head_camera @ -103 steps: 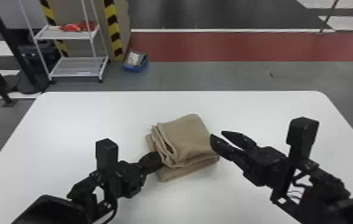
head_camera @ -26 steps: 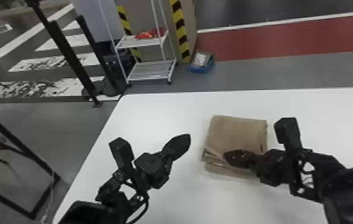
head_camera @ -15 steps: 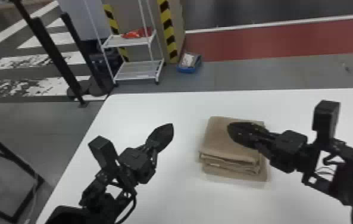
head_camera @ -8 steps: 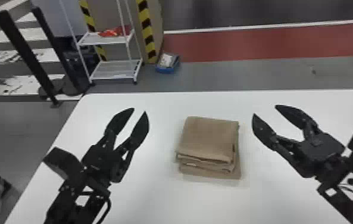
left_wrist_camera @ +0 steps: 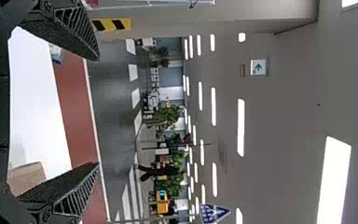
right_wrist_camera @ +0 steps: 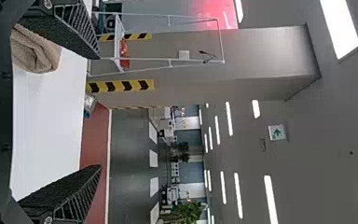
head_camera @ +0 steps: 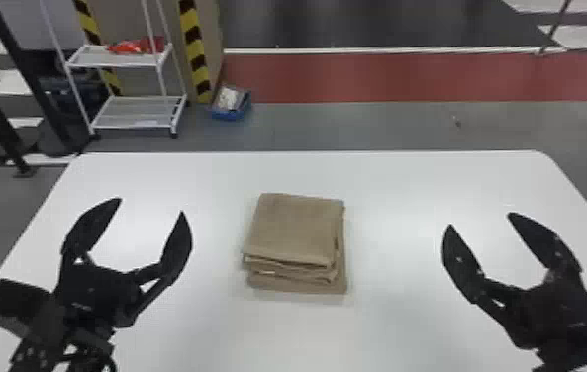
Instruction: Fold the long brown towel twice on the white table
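The brown towel [head_camera: 297,227], folded into a layered square, is being supported by the middle of the white table [head_camera: 406,321], its stacked edges being turned to the near side. To its left, the left gripper [head_camera: 151,206] is being held with its 2 fingers spread wide; to its right, the right gripper [head_camera: 480,219] is being held with its 2 fingers equally spread. Beyond the far edge, at left, a white rack [head_camera: 133,118] and a blue bin [head_camera: 227,115] are being supported by the floor.

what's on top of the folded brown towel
Nothing rests on the folded brown towel; its top layer lies bare. What is between its stacked layers, or beneath them, is covered.
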You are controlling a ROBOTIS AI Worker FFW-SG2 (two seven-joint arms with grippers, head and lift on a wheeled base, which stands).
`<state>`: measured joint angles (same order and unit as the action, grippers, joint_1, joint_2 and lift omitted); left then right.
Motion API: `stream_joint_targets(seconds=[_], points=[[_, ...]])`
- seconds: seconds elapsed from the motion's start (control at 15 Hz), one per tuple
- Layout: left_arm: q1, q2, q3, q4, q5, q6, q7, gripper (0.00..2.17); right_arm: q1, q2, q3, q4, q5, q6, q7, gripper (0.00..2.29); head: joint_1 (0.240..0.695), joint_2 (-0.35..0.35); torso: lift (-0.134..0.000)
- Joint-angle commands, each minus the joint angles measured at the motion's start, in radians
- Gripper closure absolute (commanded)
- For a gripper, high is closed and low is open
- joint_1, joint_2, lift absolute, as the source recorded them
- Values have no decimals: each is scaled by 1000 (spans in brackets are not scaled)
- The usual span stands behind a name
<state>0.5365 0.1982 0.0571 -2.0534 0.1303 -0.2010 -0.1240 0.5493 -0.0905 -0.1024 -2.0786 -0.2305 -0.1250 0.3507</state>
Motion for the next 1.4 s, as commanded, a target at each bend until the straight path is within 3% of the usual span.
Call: stream_joint_targets(seconds=[0.0,0.33,0.73,1.33], points=[[20,-30,61,-47,5,160,0,66,23,-2,-23,20,-38,-4,-13,49,695,32,-123],[33,-60,86,-73,9,206,17,66,20,-14,-16,0,-26,106,-38,49,695,59,-123],[33,-60,92,-73,8,194,43,66,26,-14,36,-26,8,115,-50,53,695,97,-123],[33,-56,92,-83,9,200,41,66,24,-8,43,-23,7,109,-53,66,695,121,-123]])
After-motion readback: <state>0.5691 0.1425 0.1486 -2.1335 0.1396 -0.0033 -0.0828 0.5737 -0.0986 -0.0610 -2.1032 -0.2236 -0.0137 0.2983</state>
